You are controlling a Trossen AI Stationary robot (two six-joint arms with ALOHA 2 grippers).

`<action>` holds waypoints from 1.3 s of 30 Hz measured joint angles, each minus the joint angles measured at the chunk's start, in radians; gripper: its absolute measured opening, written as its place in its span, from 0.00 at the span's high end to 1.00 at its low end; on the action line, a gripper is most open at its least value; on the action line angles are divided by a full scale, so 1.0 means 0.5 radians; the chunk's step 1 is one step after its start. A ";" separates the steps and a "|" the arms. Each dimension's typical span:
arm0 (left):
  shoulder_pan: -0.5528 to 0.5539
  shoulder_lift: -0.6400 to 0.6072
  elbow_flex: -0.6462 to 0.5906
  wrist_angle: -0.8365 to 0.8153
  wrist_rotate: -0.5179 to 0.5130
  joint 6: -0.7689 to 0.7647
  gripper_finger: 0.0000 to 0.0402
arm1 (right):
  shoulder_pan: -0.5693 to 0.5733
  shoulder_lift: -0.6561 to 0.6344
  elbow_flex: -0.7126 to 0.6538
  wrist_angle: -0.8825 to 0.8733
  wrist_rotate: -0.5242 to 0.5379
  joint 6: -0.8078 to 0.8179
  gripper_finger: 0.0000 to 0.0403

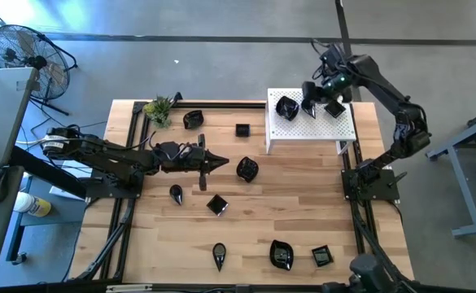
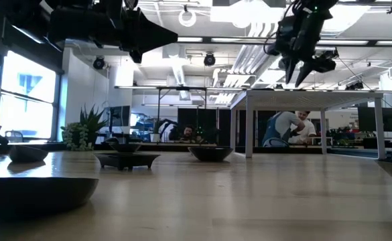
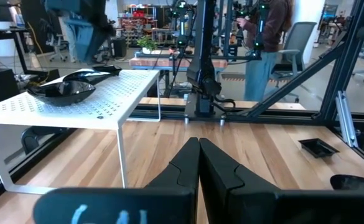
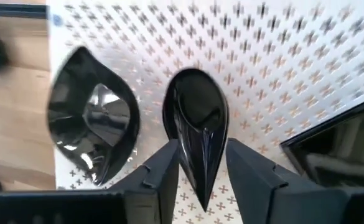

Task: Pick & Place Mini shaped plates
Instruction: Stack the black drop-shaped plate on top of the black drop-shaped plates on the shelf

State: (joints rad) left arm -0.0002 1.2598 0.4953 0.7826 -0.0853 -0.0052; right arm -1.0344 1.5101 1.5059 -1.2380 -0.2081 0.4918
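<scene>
I have my right claw (image 4: 197, 171) partly open astride the teardrop plate (image 4: 197, 124), about to grip it on the white perforated platform (image 4: 281, 74) beside 2 others.

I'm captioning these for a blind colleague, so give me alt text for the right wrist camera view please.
The right gripper hangs over the white perforated platform, fingers parted on either side of a glossy black teardrop plate lying on it. A wavy-edged black plate lies beside it near the platform's edge, and a square black plate's corner shows on the other side.
</scene>
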 joint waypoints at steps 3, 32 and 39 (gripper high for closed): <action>0.000 0.000 0.000 0.000 -0.001 -0.001 0.99 | 0.013 -0.002 0.121 -0.083 0.093 -0.133 0.74; 0.000 0.000 0.002 -0.016 -0.007 -0.001 0.99 | 0.140 -0.062 -0.216 0.355 0.316 -0.473 1.00; 0.000 0.000 0.002 -0.016 -0.008 -0.001 0.99 | 0.356 -0.057 -0.227 0.436 0.347 -0.583 1.00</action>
State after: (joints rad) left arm -0.0002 1.2598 0.4961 0.7746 -0.0895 -0.0055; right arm -0.8562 1.4817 1.3922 -1.0201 -0.0348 0.2005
